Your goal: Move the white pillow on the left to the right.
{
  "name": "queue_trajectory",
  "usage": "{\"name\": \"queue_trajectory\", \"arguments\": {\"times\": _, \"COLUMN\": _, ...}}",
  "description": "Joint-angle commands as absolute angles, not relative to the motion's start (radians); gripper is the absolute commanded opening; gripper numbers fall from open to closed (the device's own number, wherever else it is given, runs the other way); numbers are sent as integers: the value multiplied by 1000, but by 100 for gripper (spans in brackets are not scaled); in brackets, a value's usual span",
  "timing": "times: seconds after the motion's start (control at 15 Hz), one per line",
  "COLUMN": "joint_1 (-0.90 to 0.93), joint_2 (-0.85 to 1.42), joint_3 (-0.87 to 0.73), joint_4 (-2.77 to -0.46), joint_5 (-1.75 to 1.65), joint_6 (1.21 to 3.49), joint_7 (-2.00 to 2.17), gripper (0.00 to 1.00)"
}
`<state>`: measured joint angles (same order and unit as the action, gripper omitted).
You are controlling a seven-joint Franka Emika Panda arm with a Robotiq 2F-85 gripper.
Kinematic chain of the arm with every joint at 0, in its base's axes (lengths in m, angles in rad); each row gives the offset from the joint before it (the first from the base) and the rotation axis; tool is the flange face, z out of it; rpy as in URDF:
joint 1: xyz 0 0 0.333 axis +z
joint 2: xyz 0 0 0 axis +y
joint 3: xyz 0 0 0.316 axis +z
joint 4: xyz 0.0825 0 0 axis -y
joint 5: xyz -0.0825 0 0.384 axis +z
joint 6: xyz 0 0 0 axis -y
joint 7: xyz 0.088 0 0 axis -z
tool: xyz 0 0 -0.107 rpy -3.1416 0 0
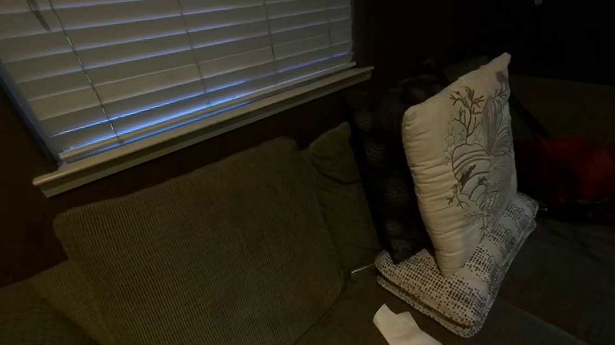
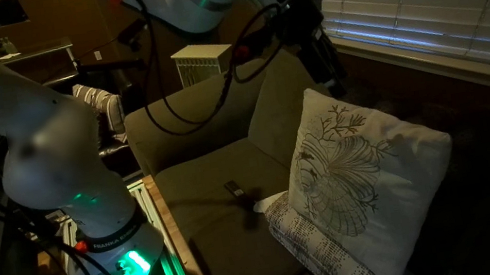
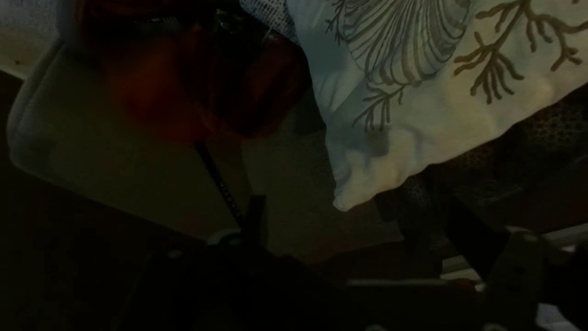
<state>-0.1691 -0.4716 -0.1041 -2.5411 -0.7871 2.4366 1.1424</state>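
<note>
An upper corner of the white pillow is near the gripper, whose jaws stand apart.

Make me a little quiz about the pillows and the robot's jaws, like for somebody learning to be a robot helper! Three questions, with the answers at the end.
1. Pick one: what does the white pillow rest on?
A) the sill
B) the speckled pillow
C) the blinds
2. True or false: the jaws are shut tight on the white pillow.
3. Which other pillow stands on edge beside the white pillow?

Key:
1. B
2. False: in the wrist view the jaws stand wide apart, with nothing gripped.
3. The dark pillow, as an exterior view shows.
</note>
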Motion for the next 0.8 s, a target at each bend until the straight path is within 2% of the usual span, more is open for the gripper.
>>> {"name": "queue_trajectory", "arguments": {"times": 0.0, "joint_1": -195, "joint_2": -537, "joint_3": -72, "joint_4": -2543, "joint_5": -775, "joint_6": 2437, "joint_7": 1050, "gripper": 100}}
{"name": "queue_trajectory", "arguments": {"times": 0.4, "joint_1": -171, "joint_2": -581, "joint_3": -109, "joint_4": -2555, "joint_5": -649, "joint_6": 2514, "joint_7": 862, "gripper": 100}}
{"name": "queue_trajectory", "arguments": {"times": 0.73, "joint_1": -161, "joint_2": -594, "joint_3": -110, "joint_4": -2541, "joint_5": -369, "joint_6": 2468, "joint_7": 617, "gripper": 100}}
